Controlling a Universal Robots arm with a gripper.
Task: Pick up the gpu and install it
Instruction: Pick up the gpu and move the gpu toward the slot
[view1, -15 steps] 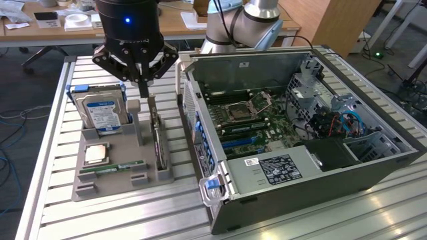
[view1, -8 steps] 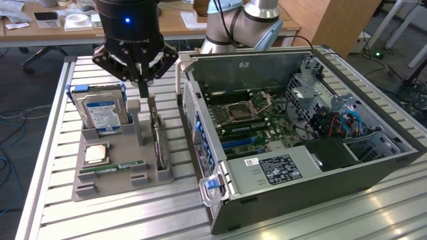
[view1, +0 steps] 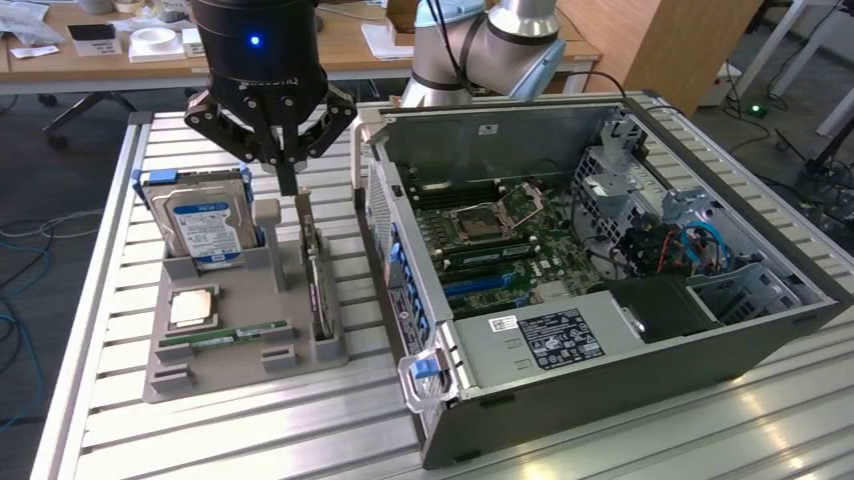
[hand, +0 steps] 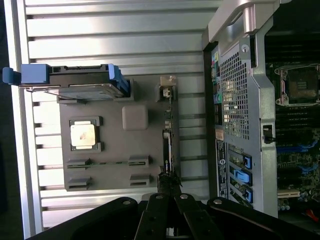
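Wrist view | I'm watching gripper (hand: 167, 182), jaws sitting closed | gpu (hand: 170, 145) standing on edge just below jaws | hold unclear

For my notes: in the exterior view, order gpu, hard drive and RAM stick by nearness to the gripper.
1. Thin dark gpu card, below the gripper.
2. Silver blue-labelled hard drive, exterior view's left.
3. Narrow green RAM stick, standing on its long edge.

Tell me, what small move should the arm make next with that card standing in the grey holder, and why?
Probably open the fingers, then lower them slowly around the card. The fingers look shut just above the top edge of the gpu, which stands on edge in a slot of the grey holder. Going down open would likely let them grip it, before any move toward the open computer case beside it.
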